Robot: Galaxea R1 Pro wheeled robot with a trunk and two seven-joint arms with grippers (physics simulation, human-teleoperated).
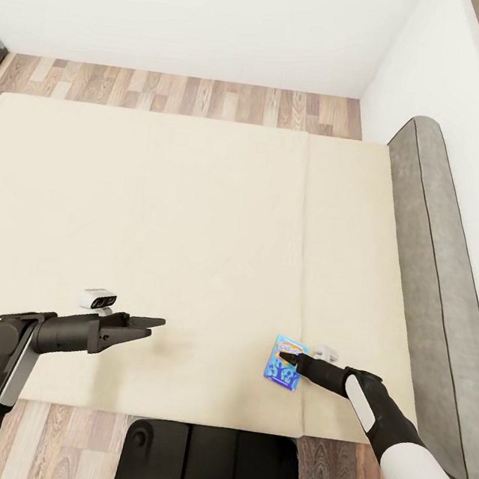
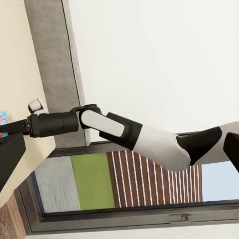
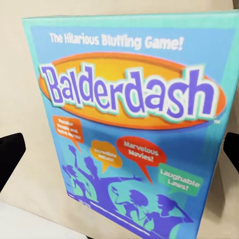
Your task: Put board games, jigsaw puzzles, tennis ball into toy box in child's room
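On the bed [image 1: 196,226], near its right front edge, lies one blue board game [image 1: 284,362] lettered Balderdash. The right gripper [image 1: 284,359] reaches over it, fingers spread to either side, not grasping. The left gripper [image 1: 154,324] hovers left, jaws wide open, holding nothing.

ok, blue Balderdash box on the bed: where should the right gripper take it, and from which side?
Pinch across its thin edges, from the robot's side. The Balderdash box lies near the front edge of the bed, and the right gripper is already at it. In the right wrist view, the fingertips sit on either side of the box, apparently open.
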